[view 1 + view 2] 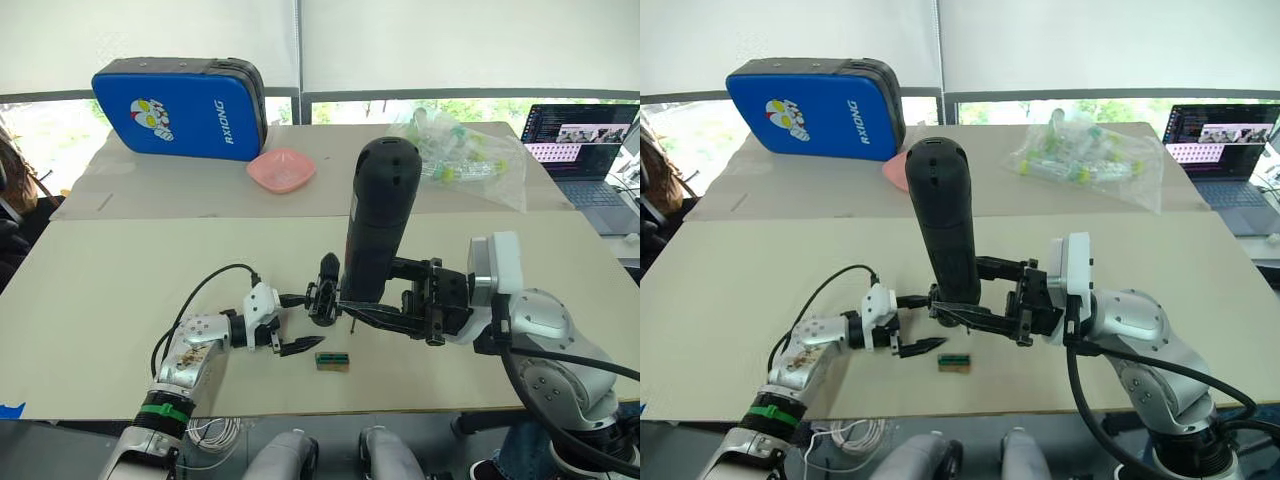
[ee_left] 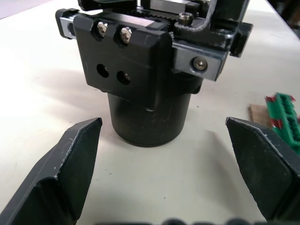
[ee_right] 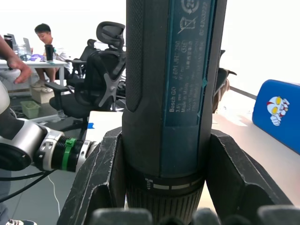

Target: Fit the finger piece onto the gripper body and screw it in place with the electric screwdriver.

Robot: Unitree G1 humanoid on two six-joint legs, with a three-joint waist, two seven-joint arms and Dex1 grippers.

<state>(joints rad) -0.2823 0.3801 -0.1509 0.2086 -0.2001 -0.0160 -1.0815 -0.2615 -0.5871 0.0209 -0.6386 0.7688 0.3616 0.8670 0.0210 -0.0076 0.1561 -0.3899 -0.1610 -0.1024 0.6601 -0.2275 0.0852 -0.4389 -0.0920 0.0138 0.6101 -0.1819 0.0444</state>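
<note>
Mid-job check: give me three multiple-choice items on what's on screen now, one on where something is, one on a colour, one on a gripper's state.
1. Where does the small green-topped block lie?
A. In the pink bowl
B. On the table just in front of the left gripper
C. On the laptop

2. What colour is the padded case at the far side of the table?
A. Blue
B. Red
C. Yellow

3. What state is the right gripper in?
A. Open and empty
B. Shut on the electric screwdriver
C. Shut on the plastic bag

Answers:
1 B: it sits on the table by the left gripper.
2 A: its cover is blue.
3 B: both fingers clamp the upright electric screwdriver.
</note>
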